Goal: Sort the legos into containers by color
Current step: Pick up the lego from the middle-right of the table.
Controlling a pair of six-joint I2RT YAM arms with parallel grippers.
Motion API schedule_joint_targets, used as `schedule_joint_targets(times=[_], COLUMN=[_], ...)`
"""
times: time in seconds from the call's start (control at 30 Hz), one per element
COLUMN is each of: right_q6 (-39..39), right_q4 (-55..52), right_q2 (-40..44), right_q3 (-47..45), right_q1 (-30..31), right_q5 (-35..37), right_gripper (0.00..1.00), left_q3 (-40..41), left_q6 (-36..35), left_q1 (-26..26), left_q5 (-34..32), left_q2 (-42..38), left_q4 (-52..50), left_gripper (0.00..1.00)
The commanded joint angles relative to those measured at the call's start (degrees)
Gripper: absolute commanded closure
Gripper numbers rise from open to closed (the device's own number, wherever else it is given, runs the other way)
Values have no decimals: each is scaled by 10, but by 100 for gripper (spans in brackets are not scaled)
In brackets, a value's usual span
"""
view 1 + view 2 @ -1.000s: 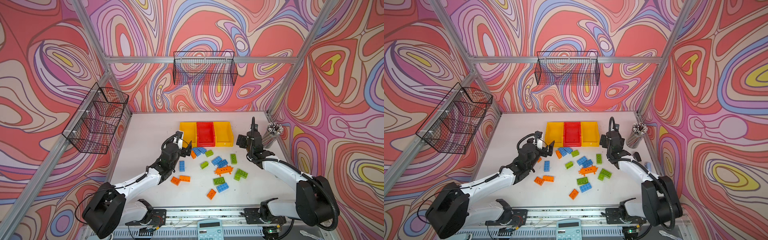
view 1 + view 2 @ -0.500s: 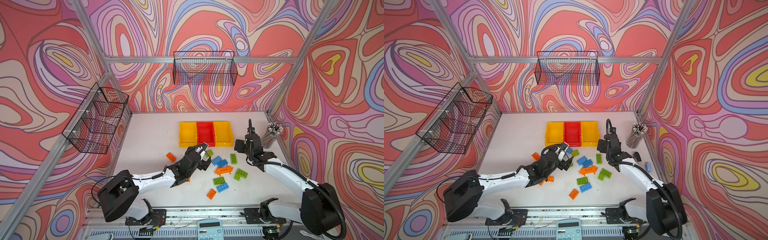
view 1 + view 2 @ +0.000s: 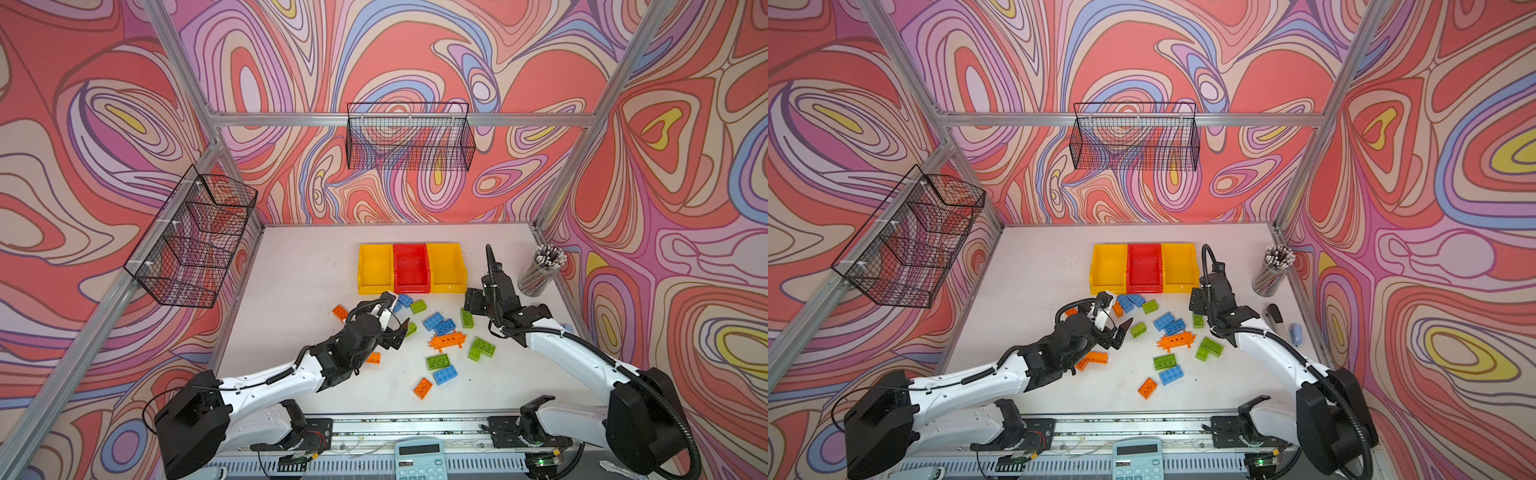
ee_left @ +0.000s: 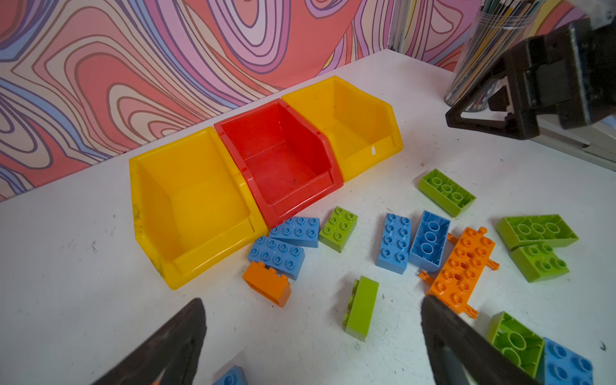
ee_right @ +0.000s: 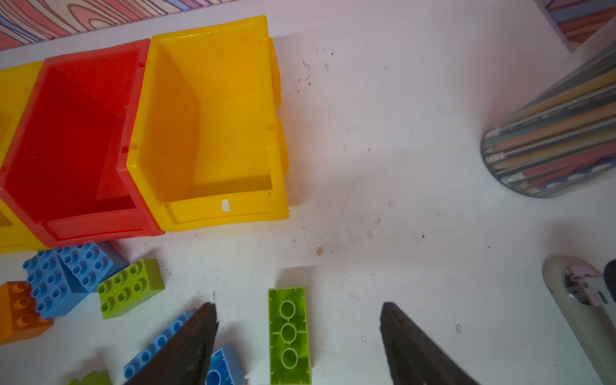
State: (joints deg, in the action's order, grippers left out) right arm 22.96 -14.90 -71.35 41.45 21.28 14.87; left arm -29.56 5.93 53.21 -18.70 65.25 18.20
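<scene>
The three containers, yellow, red and yellow, stand joined at the back and look empty in the left wrist view. In front of them lie scattered orange, blue and green legos, with the long pronged orange piece in the middle. My left gripper is open and well above the pile. A green brick on its side lies just ahead. My right gripper is open and is still well above an upside-down green brick without touching it.
A cup of pencils stands at the back right, with a stapler and a pale blue item along the right edge. Wire baskets hang on the back wall and left wall. A calculator lies at the front.
My left arm swung from beside the left yellow container toward the front, over the brick pile. My right gripper moved left over the green brick, and its jaws have narrowed.
</scene>
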Motion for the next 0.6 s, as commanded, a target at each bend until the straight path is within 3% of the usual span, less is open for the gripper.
schedule_joint_targets(times=[0.0,0.57], right_q6=[36,55], right_q4=[-4,27], right_q2=[-26,-168], right_q3=[-10,9], right_q1=[5,5], right_q5=[-10,-13], right_gripper=[22,36], left_q3=[24,61], left_q6=[21,51], left_q1=[-1,-1], left_q5=[-7,-16], left_q2=[-19,-72], left_q4=[-26,-50], left_gripper=[0,0])
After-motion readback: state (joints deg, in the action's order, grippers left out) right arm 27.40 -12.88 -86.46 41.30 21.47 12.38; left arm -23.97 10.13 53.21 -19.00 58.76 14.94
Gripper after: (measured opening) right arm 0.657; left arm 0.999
